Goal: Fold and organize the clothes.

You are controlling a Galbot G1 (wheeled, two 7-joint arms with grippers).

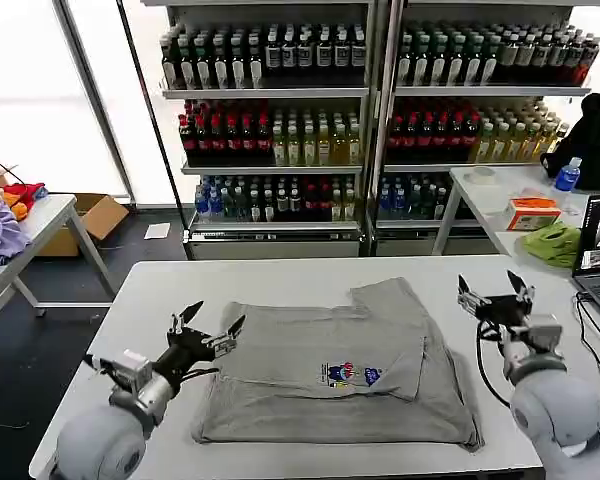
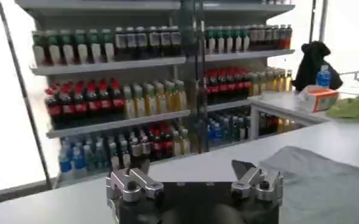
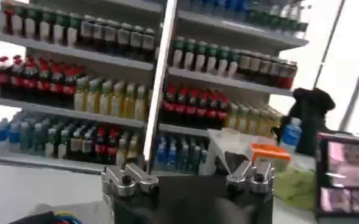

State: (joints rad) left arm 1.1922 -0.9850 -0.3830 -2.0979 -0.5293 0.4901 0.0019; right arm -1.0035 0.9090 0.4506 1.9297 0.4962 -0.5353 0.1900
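Jaws apart, left gripper (image 1: 209,326) at lower left and right gripper (image 1: 494,293) at right flanking a half-folded grey T-shirt (image 1: 330,365) at centre of the white table (image 1: 280,275), one sleeve sticking out at the back right, final folds pending.

Two metal shelving units (image 1: 370,120) stand against the back, each with rows of bottled drinks (image 1: 270,135): dark, red, yellow and blue. Bright windows (image 1: 30,90) fill the wall behind and to the left. The floor (image 1: 40,330) is dark. A cardboard box (image 1: 100,215) sits on it beside a side table (image 1: 40,225). Another white table (image 1: 505,200) stands at right, behind the white desk (image 1: 280,275).
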